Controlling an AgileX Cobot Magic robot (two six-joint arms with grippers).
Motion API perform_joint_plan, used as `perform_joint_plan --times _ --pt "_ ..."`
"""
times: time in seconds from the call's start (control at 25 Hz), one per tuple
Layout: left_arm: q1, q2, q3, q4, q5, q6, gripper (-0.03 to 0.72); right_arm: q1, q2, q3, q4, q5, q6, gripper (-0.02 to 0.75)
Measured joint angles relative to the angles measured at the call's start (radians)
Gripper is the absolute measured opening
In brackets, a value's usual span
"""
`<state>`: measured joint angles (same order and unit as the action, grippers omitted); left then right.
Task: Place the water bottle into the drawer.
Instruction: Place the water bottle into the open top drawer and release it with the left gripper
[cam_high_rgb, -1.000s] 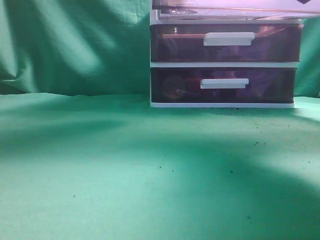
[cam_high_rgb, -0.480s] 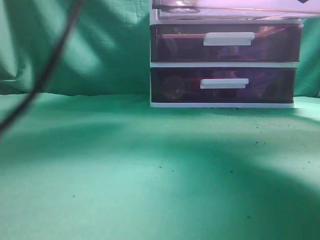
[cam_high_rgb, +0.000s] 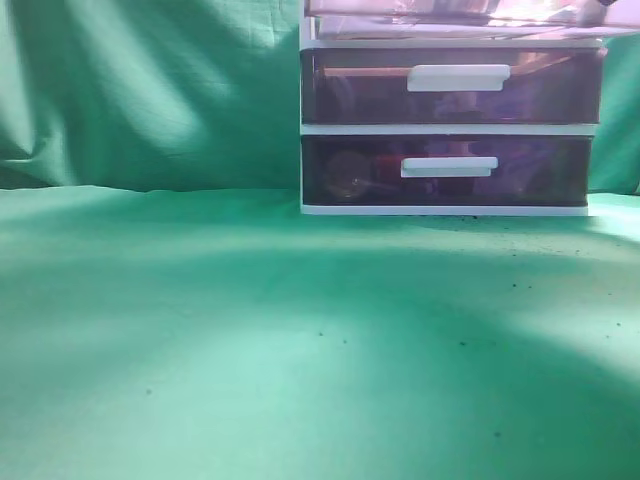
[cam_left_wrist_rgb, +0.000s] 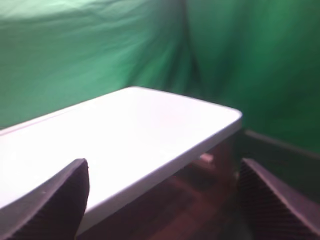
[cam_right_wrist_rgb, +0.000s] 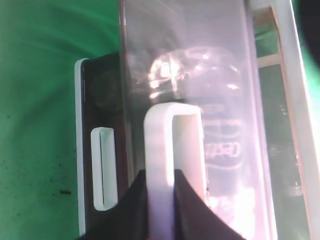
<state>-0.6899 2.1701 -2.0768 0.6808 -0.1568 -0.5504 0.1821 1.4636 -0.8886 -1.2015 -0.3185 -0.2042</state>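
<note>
The water bottle (cam_right_wrist_rgb: 210, 115) is seen lying inside the drawer (cam_right_wrist_rgb: 185, 60), at centre frame. The right gripper (cam_right_wrist_rgb: 172, 200) is clamped on the stiff white handle (cam_right_wrist_rgb: 172, 145). The left gripper (cam_left_wrist_rgb: 165, 200) is spread wide. The bottle is judged light and slippery.

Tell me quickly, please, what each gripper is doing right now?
Left gripper: open, holding nothing, above the white unit top.
Right gripper: jaws closed on the white handle of the drawer.
</note>
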Motion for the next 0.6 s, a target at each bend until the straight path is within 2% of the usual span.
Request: perform_joint_plan --times 0.04,0.12,0.16,0.24,0.28,0.32,0.4,0.6 --pt "-0.002 -0.026 -0.004 0.019 0.118 -0.002 0.571 0.0 0.0 0.0 0.0 0.0 0.0 0.081" --pt "-0.002 -0.079 -0.004 0.028 0.33 0.0 0.471 0.0 0.0 0.0 0.0 0.0 0.0 0.081" --pt "-0.002 -0.109 -0.004 0.019 0.418 0.001 0.408 0.0 0.0 0.0 0.0 0.0 0.0 0.081" --pt "-0.002 -0.167 -0.004 -0.021 0.598 0.032 0.192 0.0 0.0 0.0 0.0 0.0 0.0 0.081" --pt "-0.002 -0.198 -0.004 -0.038 0.671 0.065 0.113 0.0 0.0 0.0 0.0 0.0 0.0 0.081" --pt "-0.002 -0.229 -0.004 -0.058 0.727 0.097 0.073 0.0 0.0 0.0 0.0 0.0 0.0 0.081" --pt "-0.002 -0.281 -0.004 -0.091 0.853 0.168 0.0 0.0 0.0 0.0 0.0 0.0 0.0 0.081" --pt "-0.002 -0.43 -0.006 -0.194 1.123 0.406 0.0 0.0 0.0 0.0 0.014 0.009 -0.073 0.081"
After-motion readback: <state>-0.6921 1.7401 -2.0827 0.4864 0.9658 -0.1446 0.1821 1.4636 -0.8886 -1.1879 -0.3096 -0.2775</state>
